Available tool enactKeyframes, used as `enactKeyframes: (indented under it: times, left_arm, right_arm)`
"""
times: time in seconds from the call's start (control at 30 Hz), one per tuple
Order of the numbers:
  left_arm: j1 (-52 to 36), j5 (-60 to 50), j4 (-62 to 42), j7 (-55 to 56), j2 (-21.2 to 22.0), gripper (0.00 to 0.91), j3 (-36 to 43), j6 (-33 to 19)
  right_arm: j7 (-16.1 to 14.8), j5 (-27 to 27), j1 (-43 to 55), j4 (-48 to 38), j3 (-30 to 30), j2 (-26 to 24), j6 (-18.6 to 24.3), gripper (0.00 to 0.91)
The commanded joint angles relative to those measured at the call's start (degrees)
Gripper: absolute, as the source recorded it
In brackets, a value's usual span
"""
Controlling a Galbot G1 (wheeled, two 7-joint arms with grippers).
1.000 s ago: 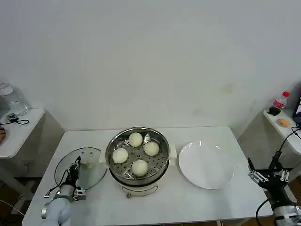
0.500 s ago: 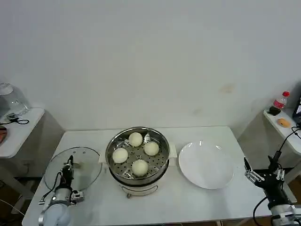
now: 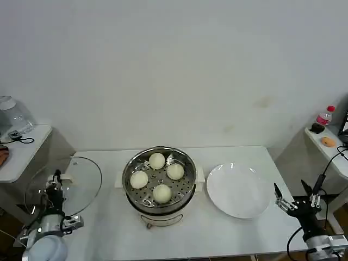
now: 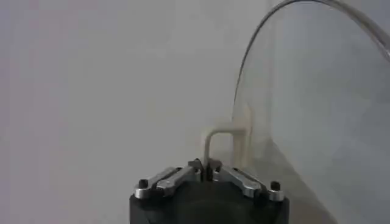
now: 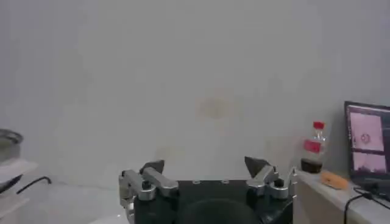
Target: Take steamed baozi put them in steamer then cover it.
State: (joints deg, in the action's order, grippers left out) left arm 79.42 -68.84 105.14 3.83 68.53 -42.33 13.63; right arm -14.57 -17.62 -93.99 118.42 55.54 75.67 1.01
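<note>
Several cream-white steamed baozi [image 3: 162, 192] lie on the perforated tray of the shiny steamer [image 3: 159, 204] at the table's middle. My left gripper [image 3: 56, 178] is shut on the cream handle of the cover [image 3: 70, 187], a clear glass lid held tilted up in the air off the table's left end. In the left wrist view the cover [image 4: 317, 115] stands on edge and its handle [image 4: 224, 139] runs down between the closed jaws of the left gripper [image 4: 207, 168]. My right gripper [image 3: 296, 198] hangs open and empty past the table's right edge, also seen as the right gripper [image 5: 206, 165].
A flat white plate [image 3: 238, 190] lies right of the steamer. A low side table [image 3: 19, 149] with a clear jar stands to the left. A shelf [image 3: 326, 144] with a red-capped bottle [image 3: 323, 117] stands at the far right.
The left gripper has lifted the cover off the table and carried it left and up, tilting it on edge. The right gripper has drifted slightly left.
</note>
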Motion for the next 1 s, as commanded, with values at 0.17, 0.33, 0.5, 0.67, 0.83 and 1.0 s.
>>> enactKeyframes:
  times: [0.17, 0.33, 0.5, 0.67, 0.83, 1.0]
  left_arm:
    - [-0.11, 7.17, 16.14, -6.95, -4.26, 0.0, 4.43, 7.11]
    - [-5.04, 8.1, 16.23, -6.8, -5.42, 0.0, 12.42, 9.29]
    - [-9.73, 3.08, 13.89, -9.97, -3.83, 0.0, 18.74, 11.36]
    - [-13.27, -5.79, 13.14, -15.97, 2.55, 0.0, 21.55, 12.41]
    - [-14.83, -13.99, 12.77, -19.46, 10.02, 0.0, 25.6, 12.4]
    - [-14.63, -25.37, 10.83, -20.52, 17.38, 0.0, 29.96, 11.28]
  right_arm:
    - [-0.18, 1.62, 0.04, -0.19, -1.66, 0.69, 0.06, 0.907]
    - [-0.24, 3.08, 0.1, -0.19, -2.87, 1.15, 0.02, 0.907]
    - [-0.18, 4.54, 0.25, -0.25, -3.71, 1.81, -0.04, 0.907]
    - [-0.16, 6.82, 0.51, -1.08, -5.79, 3.0, 0.17, 0.907]
    - [-0.03, 7.92, 1.0, -2.25, -6.68, 3.2, 0.47, 0.907]
    - [0.0, 8.27, 1.61, -2.49, -7.02, 3.26, 0.47, 0.907]
